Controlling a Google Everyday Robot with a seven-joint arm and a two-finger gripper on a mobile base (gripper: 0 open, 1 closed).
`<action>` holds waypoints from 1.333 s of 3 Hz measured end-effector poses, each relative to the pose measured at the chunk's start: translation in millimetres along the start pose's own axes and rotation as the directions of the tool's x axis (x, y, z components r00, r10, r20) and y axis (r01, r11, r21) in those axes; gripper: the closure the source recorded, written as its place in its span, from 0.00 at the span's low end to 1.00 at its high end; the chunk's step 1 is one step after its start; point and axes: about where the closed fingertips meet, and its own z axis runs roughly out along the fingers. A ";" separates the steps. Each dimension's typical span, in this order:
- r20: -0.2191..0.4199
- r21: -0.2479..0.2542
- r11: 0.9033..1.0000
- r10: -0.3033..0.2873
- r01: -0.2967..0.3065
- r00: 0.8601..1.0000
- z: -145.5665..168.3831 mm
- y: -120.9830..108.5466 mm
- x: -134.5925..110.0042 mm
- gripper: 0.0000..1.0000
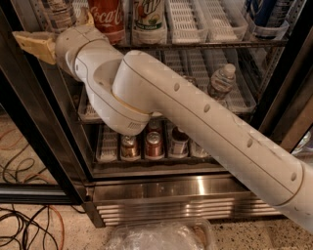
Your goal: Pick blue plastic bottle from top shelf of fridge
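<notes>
Blue plastic bottle (57,13) on top shelf (195,45) — end effector (30,43) just below, opening unclear.

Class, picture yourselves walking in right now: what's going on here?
A robot arm is reaching into the open fridge. Its pincer is at the far left of the top shelf, with its fingers spread apart around the clear bottle, which stands left of the Coke bottle. The clear bottle is on the shelf and has not yet been gripped or lifted.
</notes>
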 end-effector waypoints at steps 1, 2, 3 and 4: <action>0.004 0.008 1.000 -0.004 0.004 1.000 0.6 -0.7 -0.1 0.23; 0.006 0.013 1.000 -0.006 0.006 1.000 0.1 -3.1 -0.2 0.39; 0.006 0.013 1.000 -0.006 0.006 1.000 -0.8 -8.2 0.2 0.34; 0.010 0.044 0.999 0.023 -0.024 1.000 -9.4 -5.9 7.8 0.31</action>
